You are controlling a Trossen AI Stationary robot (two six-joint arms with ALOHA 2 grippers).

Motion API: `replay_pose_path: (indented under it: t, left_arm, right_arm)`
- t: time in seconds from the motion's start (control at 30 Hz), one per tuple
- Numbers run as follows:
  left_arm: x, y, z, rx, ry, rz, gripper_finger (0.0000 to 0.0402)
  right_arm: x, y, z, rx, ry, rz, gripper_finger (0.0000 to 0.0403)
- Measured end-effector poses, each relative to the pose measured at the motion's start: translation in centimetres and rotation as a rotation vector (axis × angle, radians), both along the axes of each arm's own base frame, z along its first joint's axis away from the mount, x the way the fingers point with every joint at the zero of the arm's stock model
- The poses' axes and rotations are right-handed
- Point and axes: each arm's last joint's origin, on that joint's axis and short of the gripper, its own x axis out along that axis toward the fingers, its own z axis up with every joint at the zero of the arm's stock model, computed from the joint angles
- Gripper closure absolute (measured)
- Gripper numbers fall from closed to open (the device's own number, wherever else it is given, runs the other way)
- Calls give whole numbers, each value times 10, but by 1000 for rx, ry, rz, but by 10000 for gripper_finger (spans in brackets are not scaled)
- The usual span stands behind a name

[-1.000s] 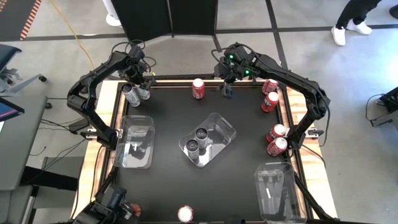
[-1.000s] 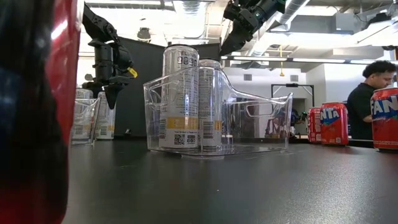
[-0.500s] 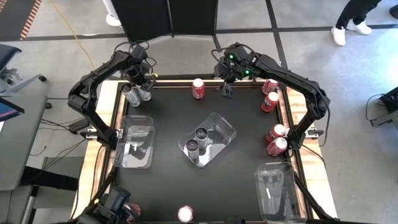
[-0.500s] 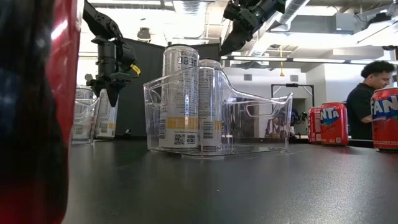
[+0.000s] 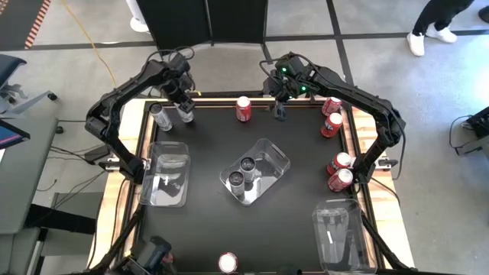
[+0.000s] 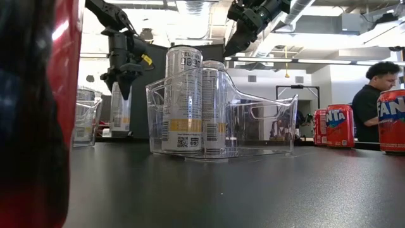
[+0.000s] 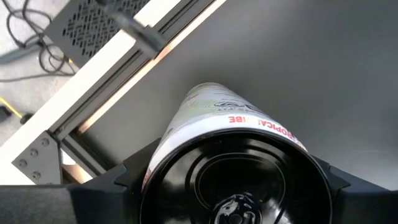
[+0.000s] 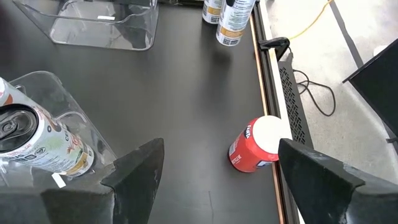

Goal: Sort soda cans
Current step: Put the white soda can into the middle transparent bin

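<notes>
Looking down from the high view, the left gripper (image 5: 186, 109) sits over a grey can (image 5: 186, 114) at the table's far left corner, with one more grey can (image 5: 160, 116) just beside it. The middle tray (image 5: 263, 156) already has two grey cans (image 5: 243, 171) in it. The left tray (image 5: 167, 174) and right tray (image 5: 337, 234) look empty. Red cans (image 5: 334, 144) wait along the right edge, one red can (image 5: 244, 108) stands at the far edge, and the right gripper (image 5: 280, 111) hangs near it.

In the low view, the left gripper (image 6: 123, 81) has its grey can (image 6: 120, 106) lifted off the table.

In the left wrist view, the jaws are closed around the grey can (image 7: 233, 158).

In the right wrist view, the right jaws stand wide open with nothing inside, above the lone red can (image 8: 256, 145).

I think most of the sorting is left to do.
</notes>
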Motion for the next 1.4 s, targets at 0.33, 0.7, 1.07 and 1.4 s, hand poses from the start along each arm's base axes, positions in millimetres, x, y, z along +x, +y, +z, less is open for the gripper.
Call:
replay_pose_path:
  t: [0.33,0.7,1.07,1.4]
  left_arm:
    - [27,-19,22,27,-25,-91,152]
    - [53,-44,37,45,-41,-183,152]
    - [69,-64,62,83,-80,-260,152]
    - [84,-86,72,98,-109,-357,152]
  right_arm:
    - [-3,2,4,0,-11,-6,72]
    - [-25,15,32,-26,-78,-18,72]
    - [-45,28,47,-10,-91,-36,72]
    - [-45,31,48,3,-91,-40,72]
